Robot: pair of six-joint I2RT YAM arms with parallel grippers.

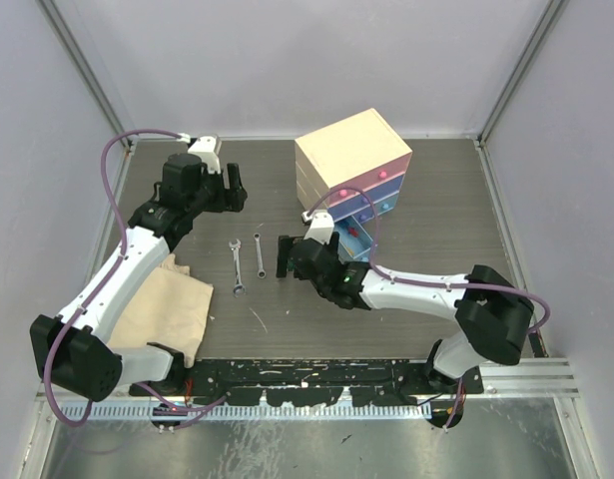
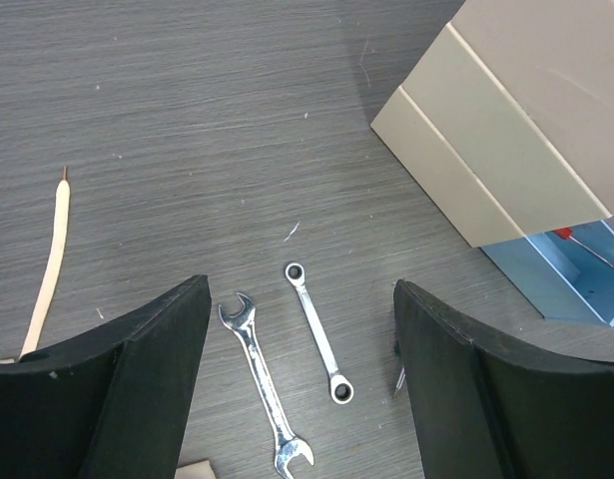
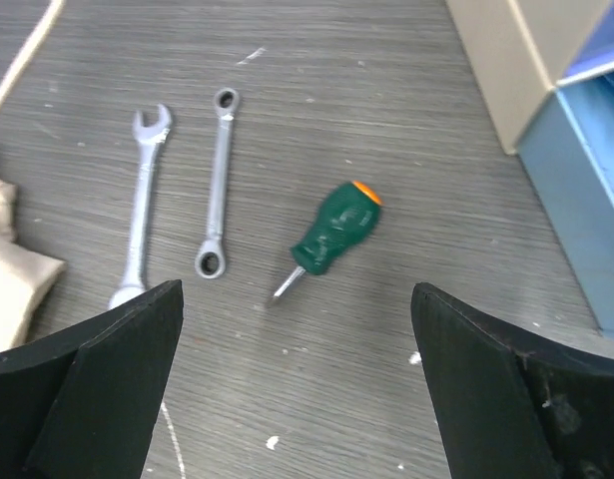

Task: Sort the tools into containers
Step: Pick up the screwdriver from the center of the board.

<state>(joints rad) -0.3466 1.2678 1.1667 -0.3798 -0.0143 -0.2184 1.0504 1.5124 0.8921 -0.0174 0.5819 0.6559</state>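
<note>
As the left gripper (image 1: 225, 192) hangs well open and empty, forked wrench (image 2: 262, 384) and ring wrench (image 2: 316, 334) lie flat on the bench (image 1: 436, 230) beneath. They look like stiff, slick steel, so pinch mid-shank. Green screwdriver (image 3: 333, 236) lies under the wide-open, empty right gripper (image 3: 297, 299). Probably light and rolls, so take the fat handle.

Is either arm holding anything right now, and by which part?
Nothing is held. Both arms' jaws stand open, and the green screwdriver lies free on the table.
</note>
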